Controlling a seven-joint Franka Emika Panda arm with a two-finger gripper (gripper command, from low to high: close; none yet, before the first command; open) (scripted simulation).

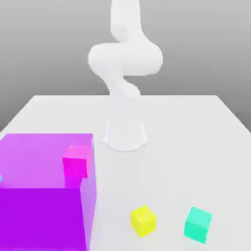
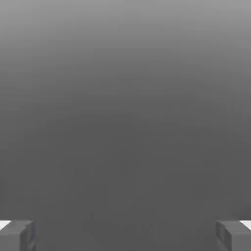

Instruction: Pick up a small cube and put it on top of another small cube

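The small teal cube (image 1: 198,224) rests on the white table near the front edge, at the exterior view's right. A yellow cube (image 1: 143,220) of about the same size sits just to its left, a short gap between them. The white arm (image 1: 125,59) rises from its base at the table's middle and bends upward out of the frame, far from both cubes. In the hand view my gripper (image 2: 125,234) is open, its two grey fingertips (image 2: 17,234) standing wide apart with nothing between them, against a plain grey background.
A large translucent purple box (image 1: 46,191) fills the front left of the table (image 1: 186,142). A small magenta cube (image 1: 76,161) sits on top of it near its right edge. The arm's round base (image 1: 125,135) stands mid-table.
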